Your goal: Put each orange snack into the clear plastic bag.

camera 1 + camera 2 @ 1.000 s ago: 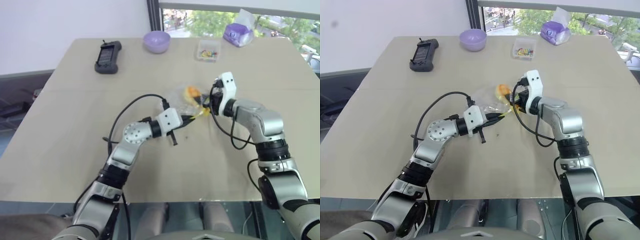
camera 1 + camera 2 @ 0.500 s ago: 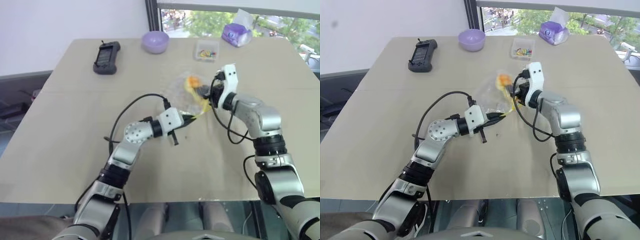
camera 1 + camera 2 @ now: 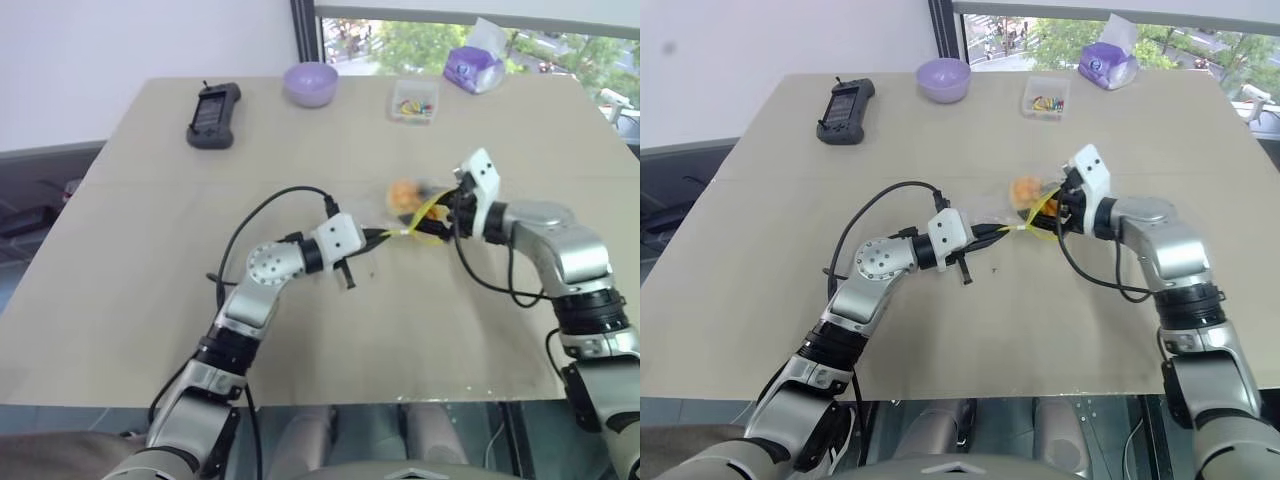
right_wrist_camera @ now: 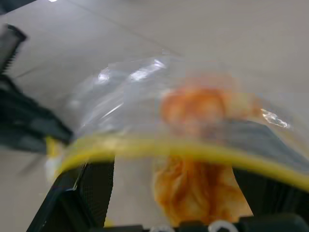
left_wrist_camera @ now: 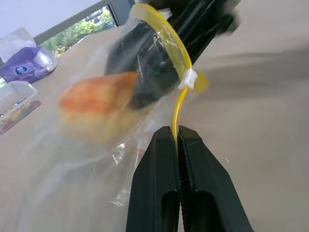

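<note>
1. Between the two grippers hangs the clear plastic bag (image 3: 408, 205), held above the table (image 3: 150, 250) — its yellow seal strip (image 5: 166, 36) arches from one gripper to the other.
2. Left gripper (image 5: 178, 133): its two black fingers are pressed together on the seal strip, pinching it at the bag's near edge, the gripper pointing across toward the right arm.
3. Right gripper (image 3: 440, 215): its fingers stand spread wide, reaching into the bag's mouth with the yellow strip looped across them; one black finger (image 4: 94, 186) shows on each side of the opening in the right wrist view.
4. Just past the right gripper's fingers, one orange snack (image 3: 1025, 189) sits inside the bag, against the crinkled film on the side farther from the robot.
5. Well beyond both grippers, along the table's far edge, stand a lilac bowl (image 3: 310, 83), a small clear box of colourful bits (image 3: 415, 102) and a purple-and-white wrapped packet (image 3: 472, 68).
6. Far off on the left gripper's side — near the table's far corner — lies a black handheld device (image 3: 214, 113).
</note>
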